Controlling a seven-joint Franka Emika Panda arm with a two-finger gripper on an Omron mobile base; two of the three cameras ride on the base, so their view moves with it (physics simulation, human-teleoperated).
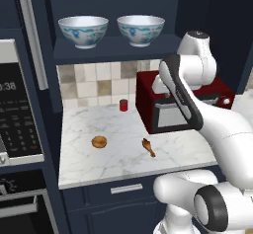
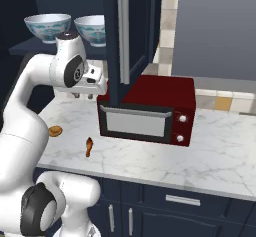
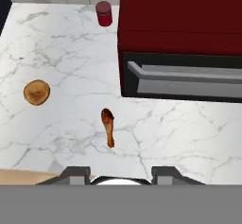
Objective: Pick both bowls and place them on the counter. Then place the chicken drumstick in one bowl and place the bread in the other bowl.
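Left base view had both bowls (image 1: 83, 30) above the counter (image 1: 84, 124); porcelain looked fragile, slippery, so grab the rim. Gripper (image 3: 121, 176) jaws apart, empty.

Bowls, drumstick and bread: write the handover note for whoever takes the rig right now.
Gripper: empty, fingers apart, hanging above the counter.
Bowls: left bowl and right bowl both still on the dark shelf.
Chicken drumstick and bread lie apart on the marble, left of the red microwave; a red can stands near the tiles.
Done: nothing.
Left: bring both bowls down, then put one food in each.
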